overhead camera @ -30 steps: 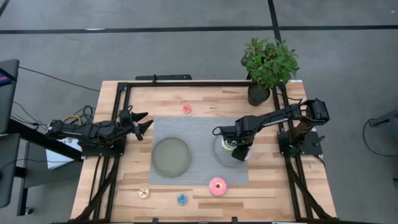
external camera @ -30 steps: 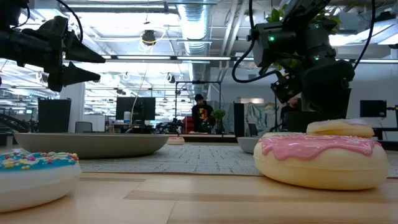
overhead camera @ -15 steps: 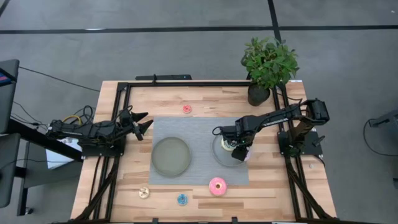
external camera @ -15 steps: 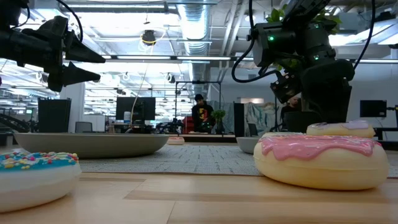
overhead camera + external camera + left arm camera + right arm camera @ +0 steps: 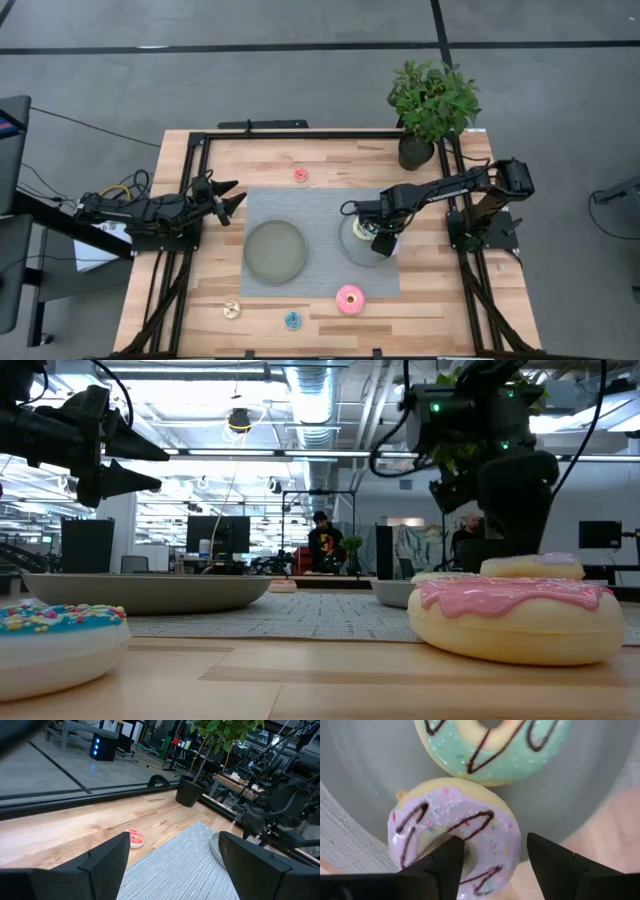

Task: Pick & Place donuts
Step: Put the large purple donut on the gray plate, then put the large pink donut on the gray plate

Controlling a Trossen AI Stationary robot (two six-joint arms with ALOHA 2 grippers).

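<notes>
Progress: 2 of the larger donuts sit in the right grey-green round plate (image 5: 352, 246) on the grey mat (image 5: 320, 205): a green-iced ring donut with dark drizzle (image 5: 492, 745) and a purple-iced sprinkled ring donut (image 5: 455, 832), touching each other in the right wrist view. The left grey-green round plate (image 5: 275, 251) looks empty.

Still out on the wooden desk (image 5: 260, 160):
- pink-iced large ring donut (image 5: 350, 297), near edge, just off the mat
- tiny blue-iced donut (image 5: 292, 320), near edge
- tiny cream donut (image 5: 231, 309), near-left
- tiny red donut (image 5: 301, 175), far side, beyond the mat

That makes 6 visible; a 7th cannot be found in these views. Judgement: roughly 2 placed, 4 left.

Right gripper (image 5: 381, 243) is over the right plate, directly above the purple donut. Fingers (image 5: 555, 862) are about half open, one over the donut's hole and one outside its rim, without pinching it, so it reads as released; whether a finger brushes the icing cannot be told.

Left gripper (image 5: 226, 200) waits at the left desk edge, fingers apart, holding nothing.
</notes>
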